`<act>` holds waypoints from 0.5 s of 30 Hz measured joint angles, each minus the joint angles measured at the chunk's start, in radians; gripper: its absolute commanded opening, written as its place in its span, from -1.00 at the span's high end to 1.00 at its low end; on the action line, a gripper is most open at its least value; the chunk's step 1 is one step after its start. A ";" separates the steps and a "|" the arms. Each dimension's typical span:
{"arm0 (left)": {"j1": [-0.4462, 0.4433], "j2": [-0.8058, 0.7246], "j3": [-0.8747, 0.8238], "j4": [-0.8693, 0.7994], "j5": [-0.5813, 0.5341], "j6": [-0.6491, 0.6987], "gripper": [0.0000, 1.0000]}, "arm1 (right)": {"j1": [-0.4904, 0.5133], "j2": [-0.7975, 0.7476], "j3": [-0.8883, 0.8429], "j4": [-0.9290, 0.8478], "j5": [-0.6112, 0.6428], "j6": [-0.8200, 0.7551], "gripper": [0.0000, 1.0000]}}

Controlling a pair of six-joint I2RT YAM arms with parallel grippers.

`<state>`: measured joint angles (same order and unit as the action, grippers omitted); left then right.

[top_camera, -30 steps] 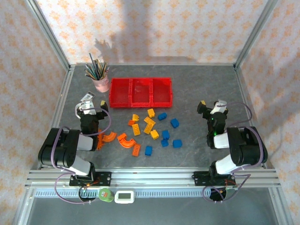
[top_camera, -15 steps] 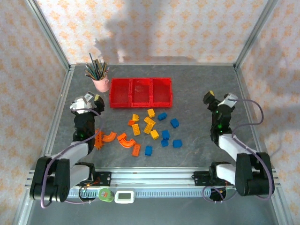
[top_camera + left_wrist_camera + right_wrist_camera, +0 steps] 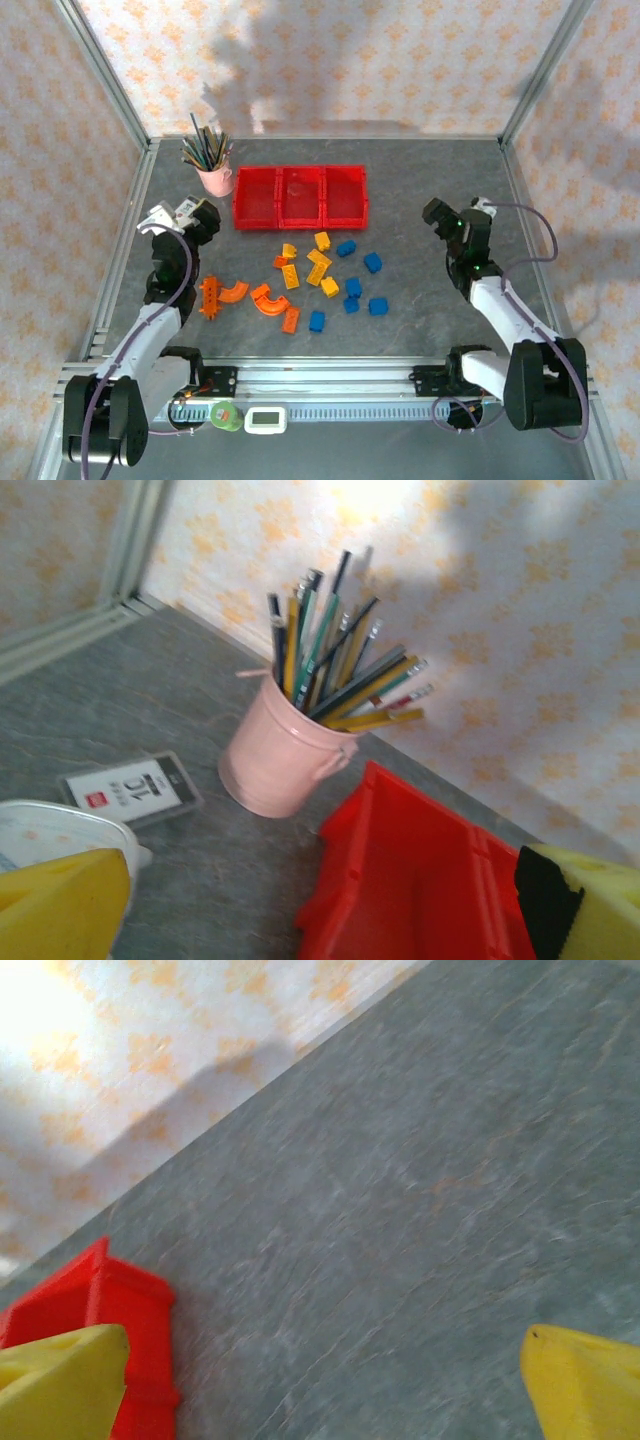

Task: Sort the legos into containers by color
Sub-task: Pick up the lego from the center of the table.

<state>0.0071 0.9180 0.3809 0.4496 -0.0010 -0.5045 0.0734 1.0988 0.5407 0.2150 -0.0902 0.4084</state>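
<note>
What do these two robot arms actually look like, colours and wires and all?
The left arm and right arm are slim white tubes linked by chunky black round joints, each trailing a looping purplish cable. The left gripper and right gripper are black from above; up close, their fingers are bright yellow, one with a black patch.

You get the top external view from high behind the near edge, looking steeply down, far enough to frame the whole table (image 3: pixel 420 190). Left wrist view sits low and close, facing the pink cup (image 3: pixel 275 765), containers (image 3: pixel 420 880) lower right. Right wrist view skims the table, containers' corner lower left. All three share the containers.
</note>
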 measured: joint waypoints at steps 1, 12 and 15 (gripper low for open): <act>-0.001 -0.002 0.016 -0.029 0.019 -0.004 -0.98 | 0.017 0.003 0.018 -0.020 -0.008 0.000 -0.99; -0.253 0.031 0.169 -0.352 0.112 -0.039 -0.98 | 0.214 0.051 0.111 -0.203 -0.087 -0.010 -0.99; -0.341 0.098 0.209 -0.410 0.113 -0.053 -0.98 | 0.289 0.068 0.114 -0.236 -0.091 -0.012 -0.99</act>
<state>-0.3340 1.0157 0.5900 0.0399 0.1123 -0.5571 0.3622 1.1664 0.6548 -0.0212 -0.1810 0.3965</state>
